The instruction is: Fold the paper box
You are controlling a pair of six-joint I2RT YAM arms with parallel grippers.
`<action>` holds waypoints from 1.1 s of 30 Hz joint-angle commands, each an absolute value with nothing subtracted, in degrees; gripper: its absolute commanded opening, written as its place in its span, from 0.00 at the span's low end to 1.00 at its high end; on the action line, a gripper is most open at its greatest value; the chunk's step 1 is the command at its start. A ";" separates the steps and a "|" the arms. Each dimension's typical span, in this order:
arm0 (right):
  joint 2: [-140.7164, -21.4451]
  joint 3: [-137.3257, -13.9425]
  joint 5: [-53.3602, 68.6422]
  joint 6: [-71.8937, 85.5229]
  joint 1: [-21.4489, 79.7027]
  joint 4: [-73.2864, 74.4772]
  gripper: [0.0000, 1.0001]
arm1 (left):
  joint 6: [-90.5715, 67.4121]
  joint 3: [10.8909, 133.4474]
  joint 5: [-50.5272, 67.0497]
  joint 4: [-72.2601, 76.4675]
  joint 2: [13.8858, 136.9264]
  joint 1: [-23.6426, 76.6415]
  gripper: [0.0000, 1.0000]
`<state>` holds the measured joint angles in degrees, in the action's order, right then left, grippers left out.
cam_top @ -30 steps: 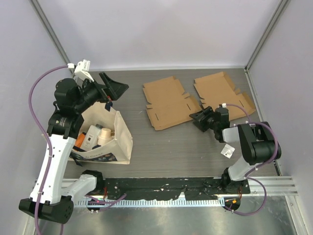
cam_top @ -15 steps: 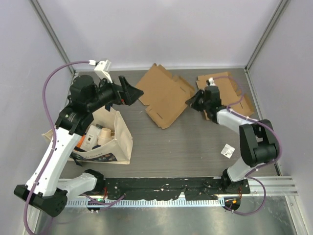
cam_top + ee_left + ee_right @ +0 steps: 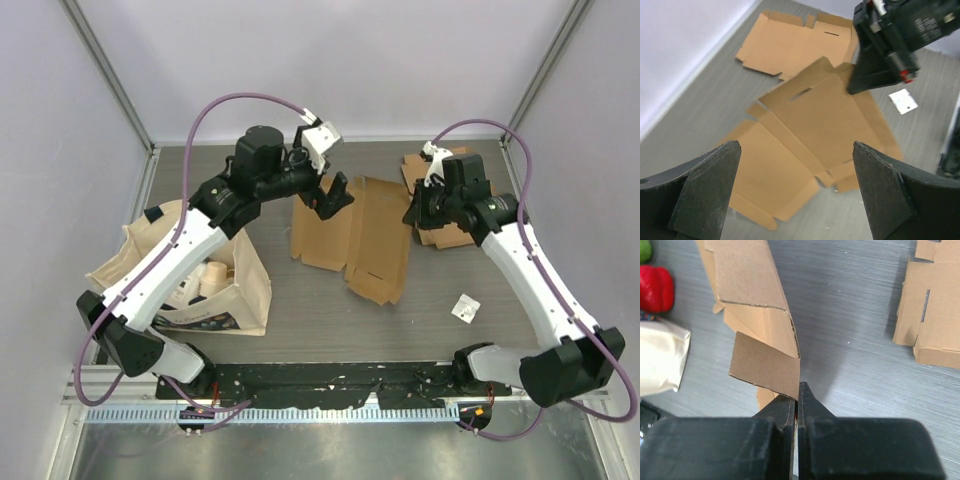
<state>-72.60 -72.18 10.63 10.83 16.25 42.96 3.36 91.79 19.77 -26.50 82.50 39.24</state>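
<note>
The paper box is a flat brown cardboard blank in the middle of the table, with its right side raised. My right gripper is shut on that raised edge. In the right wrist view the closed fingertips pinch the cardboard flap, and the blank stretches away from them. My left gripper hovers open over the blank's far left part. In the left wrist view its wide-apart fingers frame the blank, and nothing is between them. A second flat blank lies at the back right, partly under the right arm.
A cream tote bag holding cups and bottles stands at the left. A small white tag lies on the table at the right front. In the right wrist view a red pepper and the bag's cloth sit at the left edge.
The right gripper shut on the box's edge, then lifted and turned it toward the middle. The left arm swung from above the tote bag to over the box, still open.
</note>
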 commanded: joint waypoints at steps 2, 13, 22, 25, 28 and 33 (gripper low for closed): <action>-67.77 -75.67 15.99 4.66 17.23 51.76 0.01 | 22.20 93.43 21.44 -21.36 84.55 42.35 1.00; -66.36 -76.46 20.12 3.69 18.37 51.77 0.01 | 30.94 99.93 18.90 -22.06 95.62 46.67 0.87; -65.13 -76.20 20.92 3.95 19.51 50.28 0.01 | 29.62 103.88 21.18 -24.78 101.42 46.76 0.53; -63.99 -76.46 18.29 4.83 19.78 49.92 0.01 | 29.97 105.38 21.36 -27.33 101.86 46.67 0.35; -62.67 -76.38 14.51 7.03 19.78 47.91 0.02 | 29.88 106.52 21.18 -29.35 101.17 46.76 0.18; -59.78 -74.27 11.34 10.10 19.78 44.13 0.20 | 27.70 104.16 19.95 -28.57 96.95 46.67 0.00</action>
